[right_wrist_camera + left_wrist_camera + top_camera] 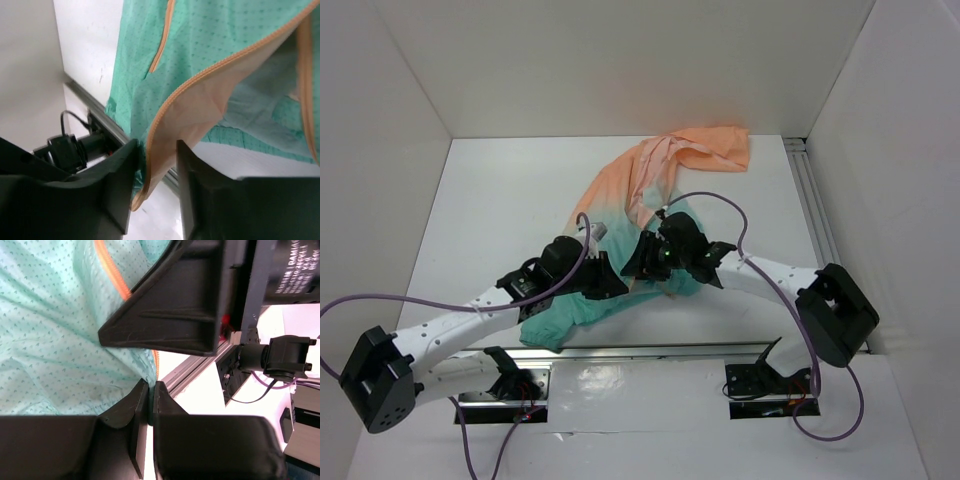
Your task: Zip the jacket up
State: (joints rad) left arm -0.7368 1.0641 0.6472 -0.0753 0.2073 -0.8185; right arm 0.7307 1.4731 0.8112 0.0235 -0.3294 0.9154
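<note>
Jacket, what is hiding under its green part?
White table shows around the jacket, and a metal rail runs by its hem. Anything beneath the fabric is covered.

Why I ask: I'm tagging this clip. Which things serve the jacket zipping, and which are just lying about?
Belong to the job:
- jacket
- zipper
- left gripper
- right gripper, jaws either side of the zipper edge

Just there:
- purple cables
- rail
- table
</note>
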